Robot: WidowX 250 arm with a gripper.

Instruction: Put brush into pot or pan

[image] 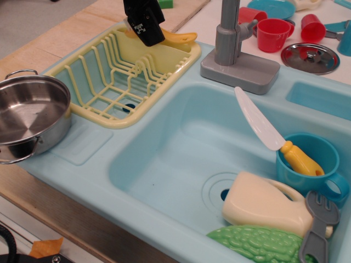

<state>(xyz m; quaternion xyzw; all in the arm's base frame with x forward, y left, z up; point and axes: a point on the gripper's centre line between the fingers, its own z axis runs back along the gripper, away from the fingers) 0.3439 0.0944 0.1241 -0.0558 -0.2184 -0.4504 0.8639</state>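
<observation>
The brush (180,38) lies on the far rim of the yellow dish rack (109,82). Only its orange-yellow handle shows, pointing right. My black gripper (143,23) is down over the brush's bristle end and hides it. I cannot tell how its jaws stand or whether they hold the brush. The shiny steel pot (24,118) with loop handles stands empty at the left edge of the counter, left of the rack and well apart from the gripper.
A grey faucet (235,52) stands right of the rack. The blue sink (175,148) holds a blue cup (315,159) with a white-bladed knife (263,127), a cream jug (263,204), a green vegetable (258,244) and a grey fork (318,224). Red cups (272,34) and a steel lid (310,57) sit behind.
</observation>
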